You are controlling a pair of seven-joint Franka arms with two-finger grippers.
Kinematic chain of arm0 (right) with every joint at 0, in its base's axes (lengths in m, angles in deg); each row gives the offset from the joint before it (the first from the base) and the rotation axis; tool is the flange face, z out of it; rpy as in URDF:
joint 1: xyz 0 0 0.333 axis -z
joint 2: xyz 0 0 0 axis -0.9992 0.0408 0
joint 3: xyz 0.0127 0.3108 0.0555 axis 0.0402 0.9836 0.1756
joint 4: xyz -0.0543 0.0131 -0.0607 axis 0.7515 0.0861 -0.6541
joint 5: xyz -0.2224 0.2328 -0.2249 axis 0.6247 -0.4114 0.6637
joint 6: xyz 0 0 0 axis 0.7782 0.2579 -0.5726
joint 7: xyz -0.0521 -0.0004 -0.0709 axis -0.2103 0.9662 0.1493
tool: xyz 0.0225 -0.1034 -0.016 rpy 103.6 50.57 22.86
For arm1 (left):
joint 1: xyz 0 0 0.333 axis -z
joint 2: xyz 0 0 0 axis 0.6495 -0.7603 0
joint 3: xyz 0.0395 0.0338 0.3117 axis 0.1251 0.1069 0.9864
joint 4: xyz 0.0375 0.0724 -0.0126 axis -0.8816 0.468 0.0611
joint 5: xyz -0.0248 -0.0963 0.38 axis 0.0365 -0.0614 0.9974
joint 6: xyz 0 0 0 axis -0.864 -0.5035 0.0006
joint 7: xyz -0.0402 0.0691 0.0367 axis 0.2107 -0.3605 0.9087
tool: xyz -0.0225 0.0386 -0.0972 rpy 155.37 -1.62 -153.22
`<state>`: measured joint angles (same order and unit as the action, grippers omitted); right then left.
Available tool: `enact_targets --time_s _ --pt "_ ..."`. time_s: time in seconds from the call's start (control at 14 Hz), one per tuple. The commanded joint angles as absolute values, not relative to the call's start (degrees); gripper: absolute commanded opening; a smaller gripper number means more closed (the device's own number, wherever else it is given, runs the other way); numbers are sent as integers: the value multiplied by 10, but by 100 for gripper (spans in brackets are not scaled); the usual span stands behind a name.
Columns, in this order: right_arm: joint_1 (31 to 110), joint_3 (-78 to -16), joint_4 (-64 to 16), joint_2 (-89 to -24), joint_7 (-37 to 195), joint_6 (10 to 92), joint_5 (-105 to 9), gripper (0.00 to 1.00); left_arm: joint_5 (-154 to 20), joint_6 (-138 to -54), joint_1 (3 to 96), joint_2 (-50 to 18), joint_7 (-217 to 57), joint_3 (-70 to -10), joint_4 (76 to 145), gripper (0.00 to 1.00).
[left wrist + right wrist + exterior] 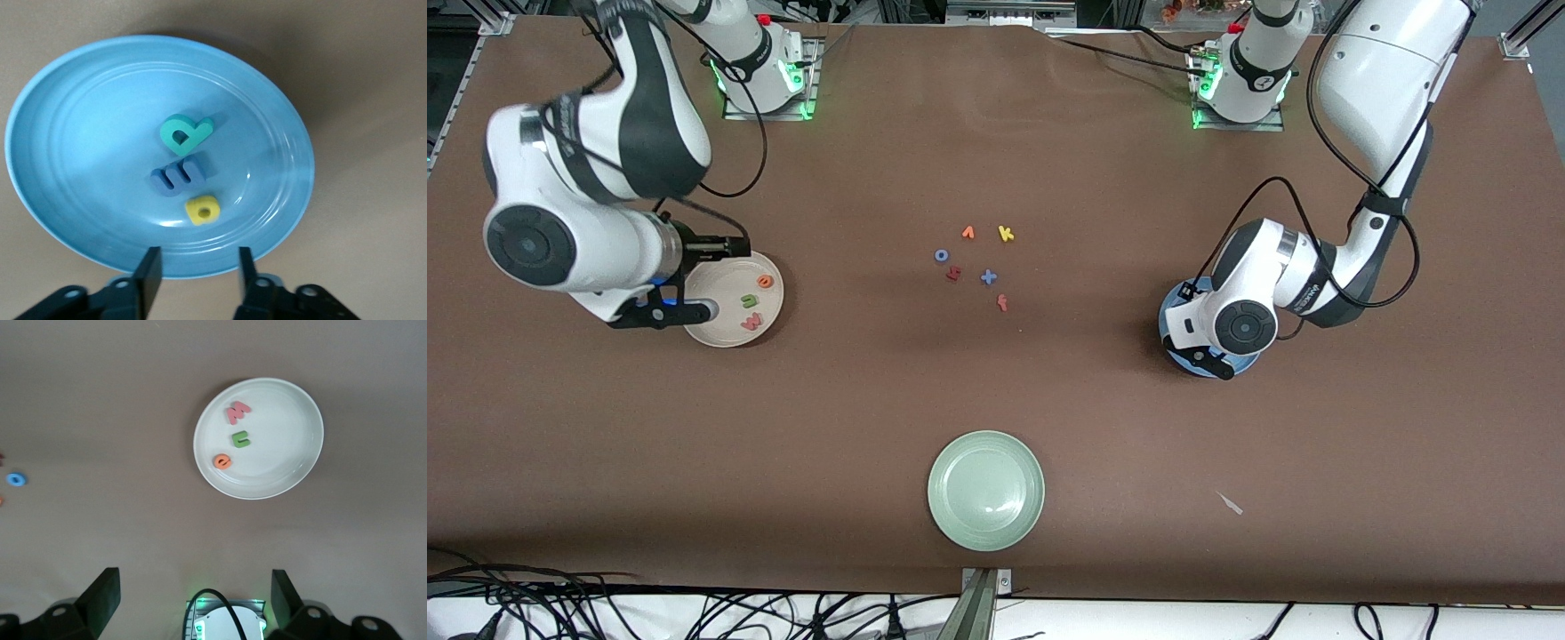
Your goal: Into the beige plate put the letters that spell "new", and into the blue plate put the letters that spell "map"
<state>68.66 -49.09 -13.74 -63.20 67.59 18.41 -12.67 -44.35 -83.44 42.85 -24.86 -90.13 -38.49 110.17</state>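
- The green n (241, 440), orange e (222, 461) and pinkish w (237, 413) lay together in the beige plate (293, 453), well inside its rim, toward the right arm's end of the table.
- The blue m (177, 176), yellow a (202, 210) and teal p (185, 132) lay close together near the middle of the blue plate (73, 127), toward the left arm's end of the table.
- Judging by how both plates were filled, the sorting looked finished; the step in hand was letting go and clearing away.
- The left gripper (198, 277) hung low over the blue plate's rim, fingers parted and holding nothing.
- The right gripper (193, 599) hung high beside the beige plate, fingers spread wide and empty.
- The next move probably called only for lifting each arm straight up and away without nudging a plate.
- The leftover letters (976, 260) sat in a loose cluster mid-table, well apart from both plates.
- The pale green plate (985, 490) sat empty nearer the front camera, with bare table (783, 427) all round it.
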Motion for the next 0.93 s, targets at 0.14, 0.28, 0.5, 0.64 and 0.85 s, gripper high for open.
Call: enact_targets --time_s 0.14,0.28,0.5,0.64,0.85 --pt "764 -423 -139 -714 684 174 -120 100 -444 -787 430 -184 -902 -392 1076 100" --pt "783 -416 -138 -740 683 182 -112 100 -444 -728 431 -133 -904 -392 1049 100" --pt "830 -407 -141 -753 716 175 -110 100 -439 -664 426 -75 -908 -389 978 100" --pt "841 -407 -141 -753 744 176 -108 100 -445 -627 419 -62 -907 -388 906 100" --pt "846 -407 -141 -751 730 182 -101 100 -445 -597 397 -63 -900 -384 805 100"
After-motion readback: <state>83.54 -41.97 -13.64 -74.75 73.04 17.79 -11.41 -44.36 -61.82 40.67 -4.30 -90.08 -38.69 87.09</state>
